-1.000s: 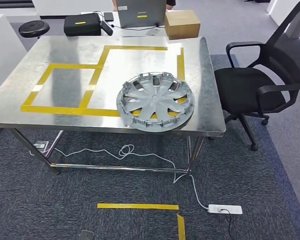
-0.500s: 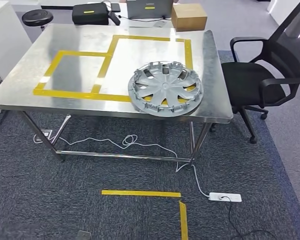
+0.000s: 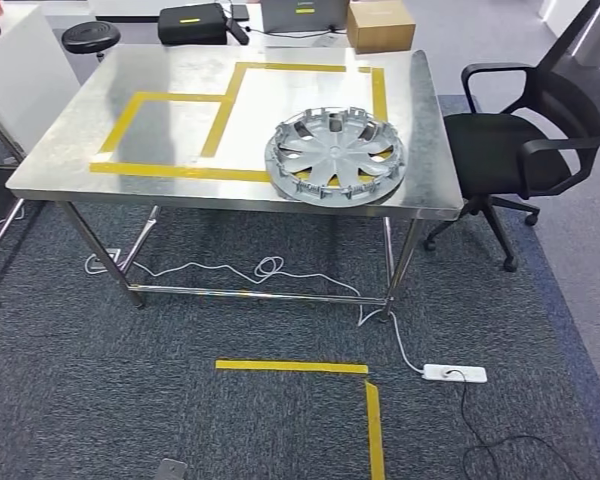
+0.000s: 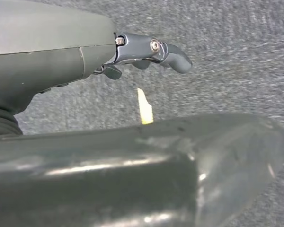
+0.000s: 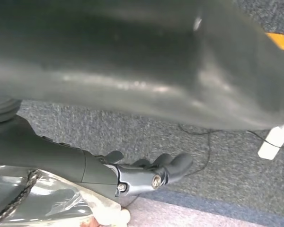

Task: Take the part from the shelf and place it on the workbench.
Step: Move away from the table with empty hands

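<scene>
The part, a silver hubcap [image 3: 335, 156], lies flat on the steel workbench [image 3: 169, 185] near its front right corner, partly over the yellow tape outline [image 3: 229, 100]. My left hand [image 4: 147, 51] hangs over grey carpet with its fingers stretched out and nothing in them. My right hand [image 5: 151, 174] also hangs over the carpet, fingers out, holding nothing. Both hands are well away from the bench.
A black office chair [image 3: 523, 140] stands right of the bench. A white power strip [image 3: 454, 373] and cables lie on the carpet under and in front of it, beside yellow floor tape [image 3: 293, 367]. A cardboard box [image 3: 380, 24], a black case [image 3: 193, 22] and a stool [image 3: 90, 38] are behind.
The whole picture has shifted: the camera has moved, and the bench with the hubcap now sits higher and further away. The hubcap stays where it was on the bench.
</scene>
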Robot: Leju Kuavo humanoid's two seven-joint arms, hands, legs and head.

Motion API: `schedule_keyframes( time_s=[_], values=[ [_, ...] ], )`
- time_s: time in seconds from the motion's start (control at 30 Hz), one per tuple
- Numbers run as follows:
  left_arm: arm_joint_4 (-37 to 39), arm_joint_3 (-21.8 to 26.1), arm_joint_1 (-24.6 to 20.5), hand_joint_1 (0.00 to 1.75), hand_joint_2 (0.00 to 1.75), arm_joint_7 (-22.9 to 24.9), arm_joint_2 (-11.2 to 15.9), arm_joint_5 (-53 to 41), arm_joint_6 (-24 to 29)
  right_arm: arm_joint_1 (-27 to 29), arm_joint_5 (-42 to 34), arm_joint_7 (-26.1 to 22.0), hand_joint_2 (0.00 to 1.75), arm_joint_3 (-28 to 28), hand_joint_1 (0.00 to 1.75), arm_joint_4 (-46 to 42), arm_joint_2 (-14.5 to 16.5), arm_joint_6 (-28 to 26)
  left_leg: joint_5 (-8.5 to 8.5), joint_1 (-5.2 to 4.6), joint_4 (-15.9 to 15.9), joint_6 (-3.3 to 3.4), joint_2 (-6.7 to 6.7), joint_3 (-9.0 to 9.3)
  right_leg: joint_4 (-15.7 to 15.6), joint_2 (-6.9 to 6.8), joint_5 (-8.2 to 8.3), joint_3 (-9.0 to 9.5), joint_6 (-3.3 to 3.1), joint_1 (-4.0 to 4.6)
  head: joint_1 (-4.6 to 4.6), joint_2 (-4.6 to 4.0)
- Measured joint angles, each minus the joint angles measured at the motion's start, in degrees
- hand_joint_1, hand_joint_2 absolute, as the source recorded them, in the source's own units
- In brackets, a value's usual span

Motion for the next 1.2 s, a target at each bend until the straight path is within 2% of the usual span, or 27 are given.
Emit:
schedule_keyframes(
  time_s=[0.07,0.1,0.13,0.17,0.2,0.23,0.3,0.33,0.37,0.43,0.5,0.53,0.6,0.7,0.8,0.87,1.2],
  values=[
    [-0.13,-0.01,0.15,0.0,0.0,0.1,0.04,0.08,0.02,0.06,0.03,-0.02,0.0,0.0,0.0,-0.01,0.0,0.02,-5.63,0.45,6.62,-0.69,-0.1,-1.82,0.02,-0.13,0.91,-1.16,-0.45,-0.08,-0.29,0.0],
    [-0.19,-0.01,0.17,0.0,0.0,0.14,0.07,0.11,0.02,0.13,0.04,-0.02,0.0,-0.01,0.0,-0.01,0.0,0.02,-7.69,0.68,10.45,-0.97,-0.11,-2.61,0.09,-0.2,1.31,-1.76,-0.43,-0.08,-0.35,0.0],
    [-0.22,-0.02,0.18,0.0,0.0,0.15,0.09,0.13,0.02,0.21,0.05,-0.02,0.0,-0.01,0.0,-0.01,-0.01,0.03,-8.52,0.9,13.3,-1.21,-0.11,-2.9,0.21,-0.28,1.66,-2.36,-0.34,-0.09,-0.35,0.0],
    [-0.25,-0.02,0.19,0.0,0.0,0.12,0.1,0.09,0.02,0.28,0.04,-0.02,0.0,-0.01,0.0,-0.01,-0.01,0.03,-8.0,1.11,14.22,-1.39,-0.11,-2.37,0.42,-0.35,1.95,-2.93,-0.22,-0.12,-0.36,0.0],
    [-0.28,-0.02,0.21,0.0,0.0,0.08,0.11,0.04,0.02,0.34,0.04,-0.02,0.0,-0.01,0.0,-0.01,-0.01,0.03,-6.6,1.32,12.79,-1.55,-0.1,-0.76,0.7,-0.4,2.2,-3.46,-0.07,-0.18,-0.35,0.0],
    [-0.34,-0.03,0.23,0.0,0.0,0.03,0.13,-0.01,0.02,0.36,0.04,-0.02,0.0,-0.01,0.0,-0.01,-0.01,0.03,-4.94,1.5,9.19,-1.66,-0.1,1.81,1.04,-0.42,2.39,-3.79,0.12,-0.26,-0.36,0.0],
    [-0.5,-0.1,0.18,0.0,0.0,-0.07,0.12,-0.07,0.0,0.34,0.03,-0.03,0.0,-0.01,0.0,-0.01,-0.01,0.03,-3.42,1.63,0.47,-1.65,-0.2,7.13,1.81,-0.39,2.7,-4.44,0.65,-0.27,-0.43,0.01],
    [-0.57,-0.14,0.17,0.0,0.0,-0.13,0.11,0.03,-0.07,0.31,0.03,-0.05,0.0,-0.01,0.0,-0.01,-0.01,0.03,-3.37,1.59,-2.33,-1.52,-0.27,8.55,2.11,-0.37,2.9,-4.66,0.99,-0.22,-0.45,0.01],
    [-0.6,-0.17,0.17,0.0,0.0,-0.21,0.08,0.21,-0.19,0.29,0.02,-0.07,0.0,-0.01,0.0,-0.01,-0.02,0.04,-3.62,1.54,-3.63,-1.37,-0.33,8.99,2.37,-0.35,2.94,-4.98,1.18,-0.12,-0.49,0.01],
    [-0.61,-0.19,0.26,0.0,0.0,-0.5,0.04,0.68,-0.42,0.31,-0.02,-0.18,0.0,-0.01,0.0,-0.01,-0.02,0.14,-3.52,1.49,-3.94,-1.1,-0.34,8.59,2.55,-0.27,3.14,-5.34,0.44,-0.05,-0.44,0.01],
    [-0.62,-0.2,0.28,0.0,0.0,-0.8,0.03,0.83,-0.45,0.32,-0.22,-0.47,0.0,0.01,0.0,-0.01,-0.02,0.47,-3.37,1.39,-3.98,-0.84,-0.32,8.41,2.53,-0.21,3.49,-5.55,-0.83,-0.03,-0.38,0.02],
    [-0.62,-0.2,0.26,0.0,0.0,-0.9,0.04,0.83,-0.41,0.31,-0.39,-0.7,0.0,0.01,0.0,-0.01,-0.02,0.81,-3.27,1.29,-3.98,-0.68,-0.3,8.37,2.47,-0.19,3.65,-5.56,-1.11,-0.05,-0.37,0.02],
    [-0.62,-0.21,0.22,0.0,0.0,-1.01,0.04,0.81,-0.29,0.28,-0.79,-1.18,0.0,0.0,0.0,-0.01,-0.02,1.67,-3.13,1.06,-3.95,-0.38,-0.25,8.28,2.35,-0.14,4.03,-5.61,-1.18,-0.19,-0.37,0.02],
    [-0.62,-0.21,0.18,0.0,0.0,-1.07,0.04,0.78,-0.22,0.28,-1.1,-1.44,0.0,-0.01,0.0,-0.01,-0.02,2.36,-2.98,0.71,-3.89,-0.04,-0.21,8.12,2.21,-0.12,4.38,-5.73,-0.45,-0.52,-0.39,0.02],
    [-0.62,-0.19,0.15,0.0,0.0,-1.13,0.05,0.55,-0.39,0.28,-1.21,-1.85,0.0,-0.01,0.0,-0.01,-0.02,3.08,-2.92,0.49,-3.81,0.15,-0.18,7.96,2.03,-0.12,4.5,-5.8,1.35,-0.85,-0.41,0.02],
    [-0.62,-0.18,0.13,0.0,0.0,-1.19,0.06,0.34,-0.55,0.29,-1.28,-2.16,0.0,-0.01,0.0,-0.01,-0.02,3.49,-2.89,0.44,-3.76,0.21,-0.18,7.87,1.98,-0.12,4.51,-5.87,2.08,-0.95,-0.42,0.02],
    [-0.62,-0.14,0.11,0.0,0.0,-1.41,0.07,-0.09,-0.86,0.29,-1.35,-2.26,0.0,-0.01,0.0,-0.01,-0.02,4.04,-2.74,0.63,-3.75,0.17,-0.18,7.81,2.24,-0.12,4.52,-6.12,2.16,-0.8,-0.43,0.02]
  ],
)
